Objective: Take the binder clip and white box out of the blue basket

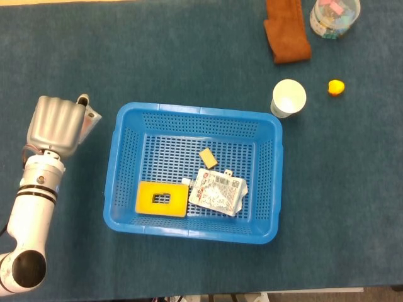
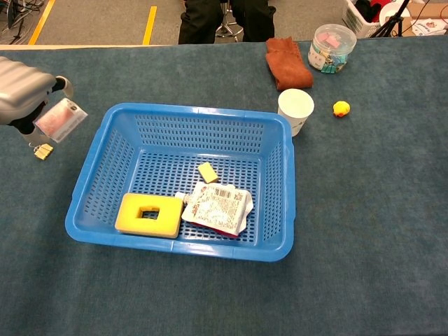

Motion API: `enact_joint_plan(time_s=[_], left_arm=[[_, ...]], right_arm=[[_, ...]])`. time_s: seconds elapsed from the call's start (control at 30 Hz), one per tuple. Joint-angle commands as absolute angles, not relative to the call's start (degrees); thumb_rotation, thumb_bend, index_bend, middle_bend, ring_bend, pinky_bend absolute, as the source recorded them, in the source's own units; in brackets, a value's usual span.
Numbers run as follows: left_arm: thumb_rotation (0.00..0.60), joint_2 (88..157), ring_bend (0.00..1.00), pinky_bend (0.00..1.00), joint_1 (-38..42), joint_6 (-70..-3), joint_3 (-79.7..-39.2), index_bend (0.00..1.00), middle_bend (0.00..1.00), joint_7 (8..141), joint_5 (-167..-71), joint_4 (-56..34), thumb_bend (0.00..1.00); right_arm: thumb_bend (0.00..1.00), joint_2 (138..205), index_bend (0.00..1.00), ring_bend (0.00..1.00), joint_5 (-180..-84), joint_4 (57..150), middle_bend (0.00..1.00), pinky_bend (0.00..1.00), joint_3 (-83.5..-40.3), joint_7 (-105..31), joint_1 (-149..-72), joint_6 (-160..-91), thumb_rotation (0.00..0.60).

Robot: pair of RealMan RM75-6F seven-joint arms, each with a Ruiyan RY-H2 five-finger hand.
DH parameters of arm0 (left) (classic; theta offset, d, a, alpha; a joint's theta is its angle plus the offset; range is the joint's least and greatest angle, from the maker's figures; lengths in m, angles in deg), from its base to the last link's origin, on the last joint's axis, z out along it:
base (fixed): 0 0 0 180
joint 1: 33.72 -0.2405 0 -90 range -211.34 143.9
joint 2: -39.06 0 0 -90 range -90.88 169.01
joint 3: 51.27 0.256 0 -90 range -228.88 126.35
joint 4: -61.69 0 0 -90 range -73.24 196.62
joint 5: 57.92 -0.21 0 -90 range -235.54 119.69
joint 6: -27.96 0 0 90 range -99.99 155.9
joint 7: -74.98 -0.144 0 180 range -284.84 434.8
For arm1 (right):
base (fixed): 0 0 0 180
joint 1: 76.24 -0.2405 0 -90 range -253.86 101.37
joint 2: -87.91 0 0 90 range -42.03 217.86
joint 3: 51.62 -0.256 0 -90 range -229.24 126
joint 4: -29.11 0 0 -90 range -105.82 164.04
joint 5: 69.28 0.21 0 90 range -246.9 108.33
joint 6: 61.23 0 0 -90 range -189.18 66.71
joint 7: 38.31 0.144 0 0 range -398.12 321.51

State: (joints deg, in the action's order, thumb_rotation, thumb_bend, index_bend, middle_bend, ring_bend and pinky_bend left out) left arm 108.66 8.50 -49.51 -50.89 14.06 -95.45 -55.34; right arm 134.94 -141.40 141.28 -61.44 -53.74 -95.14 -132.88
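My left hand (image 1: 53,123) hangs over the table just left of the blue basket (image 1: 195,111), outside its rim. It holds the white box (image 2: 61,120), a flat box with a pinkish printed face, which also shows at the hand's right edge (image 1: 89,117) in the head view. The gold binder clip (image 2: 43,150) lies on the table below the hand in the chest view; the head view hides it under the hand. My right hand is in neither view.
The basket (image 2: 280,203) holds a yellow sponge (image 1: 162,199), a white printed packet (image 1: 218,190) and a small yellow block (image 1: 208,158). Beyond its far right corner are a paper cup (image 1: 288,98), a brown cloth (image 1: 286,31), a plastic jar (image 1: 334,16) and a yellow toy (image 1: 336,87).
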Motion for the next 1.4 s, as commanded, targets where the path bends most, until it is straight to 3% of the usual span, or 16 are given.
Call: enact_joint_plan(time_s=[0.03, 0.2, 0.5, 0.77, 1.0, 1.2, 1.4], left_arm=[[0.6, 108.5, 0.66, 0.86, 7.8, -49.3, -51.1, 0.18, 0.71, 16.2, -95.9, -55.0, 0.16], [0.6, 107.8, 0.53, 0.78, 5.6, -50.3, -51.8, 0.17, 0.65, 22.6, -100.5, -53.9, 0.16], [0.6, 102.7, 0.32, 0.49, -1.5, -53.7, -50.5, 0.17, 0.39, 34.6, -109.2, -53.6, 0.16], [0.6, 98.8, 0.27, 0.41, -8.3, -57.3, -48.6, 0.17, 0.34, 42.0, -114.4, -54.1, 0.16], [0.6, 98.8, 0.18, 0.32, -14.8, -61.0, -47.4, 0.17, 0.24, 55.0, -125.6, -51.6, 0.16], [0.6, 99.8, 0.17, 0.29, -16.7, -59.6, -47.5, 0.17, 0.2, 59.6, -129.0, -49.2, 0.16], [0.6, 103.0, 0.04, 0.17, -17.0, -56.4, -48.2, 0.16, 0.1, 64.8, -132.4, -44.4, 0.16]], right_arm=[[0.26, 135.0, 0.35, 0.11, -141.3, 141.2, 0.28, 0.13, -61.3, -53.7, -95.0, -133.0, 0.6], [0.26, 135.1, 0.35, 0.11, -141.4, 141.1, 0.28, 0.14, -61.1, -53.7, -94.6, -133.5, 0.6], [0.26, 135.6, 0.35, 0.11, -140.8, 140.9, 0.28, 0.13, -59.9, -53.6, -93.0, -134.7, 0.6], [0.26, 136.1, 0.35, 0.11, -139.8, 141.0, 0.28, 0.14, -59.5, -53.7, -92.1, -135.3, 0.6], [0.26, 135.8, 0.35, 0.11, -139.8, 141.6, 0.28, 0.13, -59.6, -53.5, -91.5, -136.2, 0.6], [0.26, 135.9, 0.35, 0.11, -140.0, 142.1, 0.28, 0.13, -59.7, -53.7, -91.5, -136.4, 0.6], [0.26, 136.3, 0.35, 0.11, -140.3, 142.2, 0.28, 0.14, -59.6, -53.9, -91.5, -136.4, 0.6]])
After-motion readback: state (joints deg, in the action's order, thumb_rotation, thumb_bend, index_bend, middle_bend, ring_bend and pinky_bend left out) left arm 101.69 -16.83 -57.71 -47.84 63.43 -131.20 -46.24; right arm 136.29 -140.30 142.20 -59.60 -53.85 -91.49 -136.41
